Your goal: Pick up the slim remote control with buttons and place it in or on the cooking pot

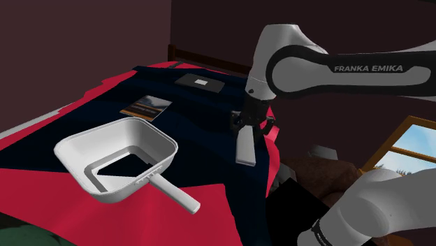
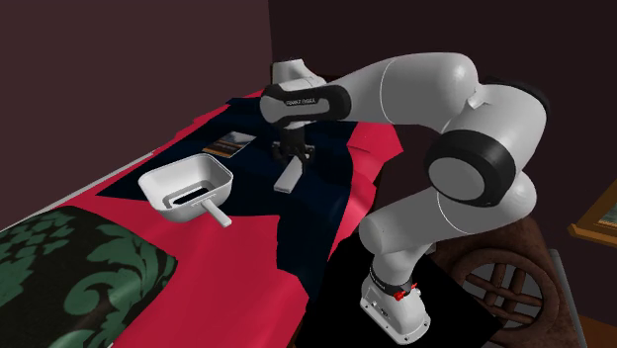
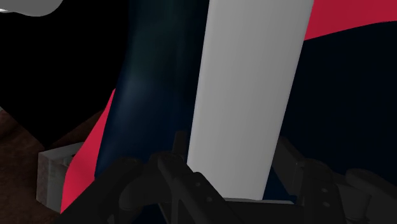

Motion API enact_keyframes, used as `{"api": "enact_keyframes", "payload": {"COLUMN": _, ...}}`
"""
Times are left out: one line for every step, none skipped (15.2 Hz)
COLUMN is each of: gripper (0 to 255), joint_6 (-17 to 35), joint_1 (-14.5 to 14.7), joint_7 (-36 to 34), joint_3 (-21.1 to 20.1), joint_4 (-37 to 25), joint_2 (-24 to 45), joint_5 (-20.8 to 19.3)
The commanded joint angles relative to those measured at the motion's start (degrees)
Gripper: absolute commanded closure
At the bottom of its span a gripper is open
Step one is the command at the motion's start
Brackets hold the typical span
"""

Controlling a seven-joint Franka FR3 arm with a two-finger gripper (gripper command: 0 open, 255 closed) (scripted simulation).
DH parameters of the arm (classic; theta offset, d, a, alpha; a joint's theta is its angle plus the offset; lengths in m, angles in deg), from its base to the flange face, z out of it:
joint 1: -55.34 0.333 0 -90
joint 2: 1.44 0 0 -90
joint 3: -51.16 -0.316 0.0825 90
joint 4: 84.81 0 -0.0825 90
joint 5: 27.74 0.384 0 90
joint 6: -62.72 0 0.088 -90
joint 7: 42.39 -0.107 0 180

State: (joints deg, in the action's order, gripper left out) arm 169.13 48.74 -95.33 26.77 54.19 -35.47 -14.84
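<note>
**Remote lifted, pot not yet reached**

A dark-walled room holds what looks like a bed under red and navy cloth (image 1: 126,220). At the shoulder view's left stands the white square cooking pot (image 1: 75,159) with a straight handle, empty. Next comes a small printed booklet (image 1: 147,106). Then the slim plain grey remote (image 1: 246,147) hangs clear of the cloth, its upper end pinched between the narrowly set jaws. The pick-up looks done; carrying it to the pot and releasing it remain.

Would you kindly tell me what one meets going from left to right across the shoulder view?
White cooking pot → grey remote clasped in the black hand → wooden-framed window.
</note>
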Motion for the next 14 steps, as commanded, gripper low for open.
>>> {"api": "enact_keyframes", "payload": {"gripper": 255, "joint_6": -1.6, "joint_1": -0.1, "joint_7": 0.1, "joint_3": 0.4, "joint_4": -1.4, "joint_2": -0.2, "joint_5": -0.3}}
{"api": "enact_keyframes", "payload": {"gripper": 255, "joint_6": -2.4, "joint_1": -0.2, "joint_7": 0.1, "joint_3": 0.6, "joint_4": -2.1, "joint_2": -0.3, "joint_5": -0.4}}
{"api": "enact_keyframes", "payload": {"gripper": 255, "joint_6": -3.2, "joint_1": -0.2, "joint_7": 0.1, "joint_3": 0.7, "joint_4": -2.8, "joint_2": -0.3, "joint_5": -0.5}}
{"api": "enact_keyframes", "payload": {"gripper": 255, "joint_6": -4.0, "joint_1": -0.3, "joint_7": 0.1, "joint_3": 0.9, "joint_4": -3.6, "joint_2": -0.4, "joint_5": -0.6}}
{"api": "enact_keyframes", "payload": {"gripper": 255, "joint_6": -4.7, "joint_1": -0.3, "joint_7": 0.1, "joint_3": 1.0, "joint_4": -4.3, "joint_2": -0.4, "joint_5": -0.7}}
{"api": "enact_keyframes", "payload": {"gripper": 255, "joint_6": -5.5, "joint_1": -0.4, "joint_7": 0.1, "joint_3": 1.1, "joint_4": -5.0, "joint_2": -0.4, "joint_5": -0.8}}
{"api": "enact_keyframes", "payload": {"gripper": 255, "joint_6": -6.3, "joint_1": -0.4, "joint_7": 0.0, "joint_3": 1.3, "joint_4": -5.8, "joint_2": -0.4, "joint_5": -0.9}}
{"api": "enact_keyframes", "payload": {"gripper": 255, "joint_6": -6.3, "joint_1": -0.4, "joint_7": 0.0, "joint_3": 1.3, "joint_4": -5.8, "joint_2": -0.4, "joint_5": -0.9}}
{"api": "enact_keyframes", "payload": {"gripper": 255, "joint_6": -6.0, "joint_1": -0.4, "joint_7": -1.3, "joint_3": 0.0, "joint_4": -7.2, "joint_2": 1.1, "joint_5": -0.7}}
{"api": "enact_keyframes", "payload": {"gripper": 255, "joint_6": -5.7, "joint_1": -0.4, "joint_7": -2.7, "joint_3": -1.3, "joint_4": -8.6, "joint_2": 2.7, "joint_5": -0.6}}
{"api": "enact_keyframes", "payload": {"gripper": 255, "joint_6": -5.4, "joint_1": -0.4, "joint_7": -4.2, "joint_3": -2.6, "joint_4": -10.1, "joint_2": 4.3, "joint_5": -0.6}}
{"api": "enact_keyframes", "payload": {"gripper": 255, "joint_6": -5.2, "joint_1": -0.4, "joint_7": -5.6, "joint_3": -3.9, "joint_4": -11.7, "joint_2": 6.0, "joint_5": -0.7}}
{"api": "enact_keyframes", "payload": {"gripper": 255, "joint_6": -4.9, "joint_1": -0.5, "joint_7": -7.1, "joint_3": -5.2, "joint_4": -13.3, "joint_2": 7.7, "joint_5": -0.9}}
{"api": "enact_keyframes", "payload": {"gripper": 255, "joint_6": -4.7, "joint_1": -0.6, "joint_7": -8.6, "joint_3": -6.5, "joint_4": -14.9, "joint_2": 9.5, "joint_5": -1.2}}
